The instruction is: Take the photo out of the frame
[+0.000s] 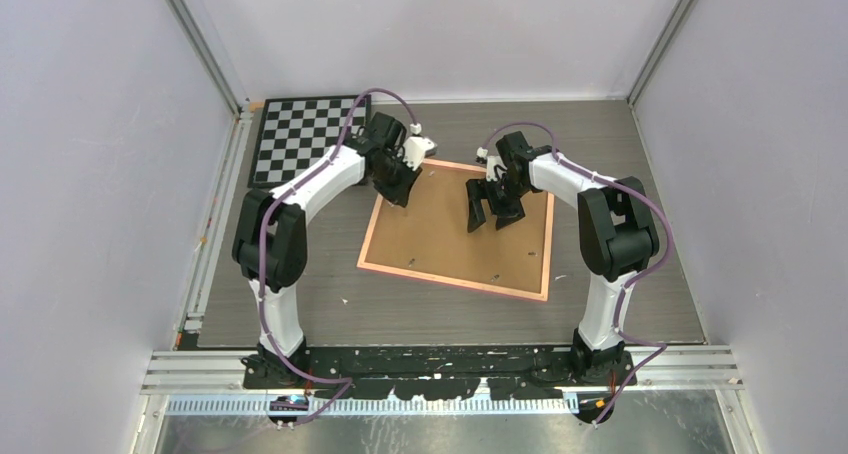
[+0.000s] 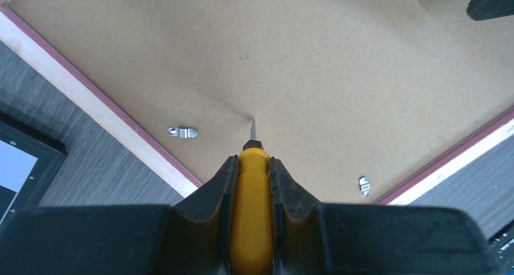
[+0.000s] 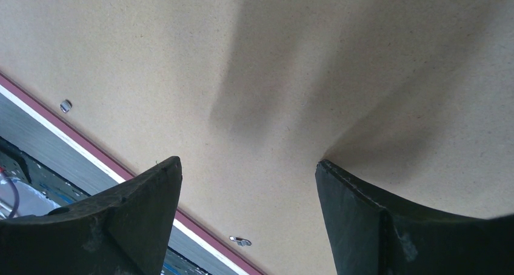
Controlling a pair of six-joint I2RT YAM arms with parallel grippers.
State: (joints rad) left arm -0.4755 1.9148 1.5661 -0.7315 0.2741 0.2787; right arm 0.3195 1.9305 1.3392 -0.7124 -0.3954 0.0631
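Observation:
The frame (image 1: 452, 282) lies face down on the table, its brown fibreboard back (image 1: 440, 239) up inside a thin pink border. The photo is hidden under the back. My left gripper (image 1: 398, 187) is over the frame's far left corner, shut on a yellow-handled screwdriver (image 2: 253, 214). The screwdriver's metal tip (image 2: 253, 127) touches the fibreboard between two metal clips (image 2: 182, 131) (image 2: 364, 186). My right gripper (image 1: 492, 214) is open and empty, fingertips down on the back near its far middle. In the right wrist view its fingers (image 3: 151, 187) straddle bare board, with a clip (image 3: 241, 241) by the pink edge.
A black-rimmed chessboard (image 1: 305, 134) lies at the far left of the table, just beyond the frame's corner, and its rim also shows in the left wrist view (image 2: 27, 143). Grey walls enclose the table on three sides. Both arm bases stand at the near edge.

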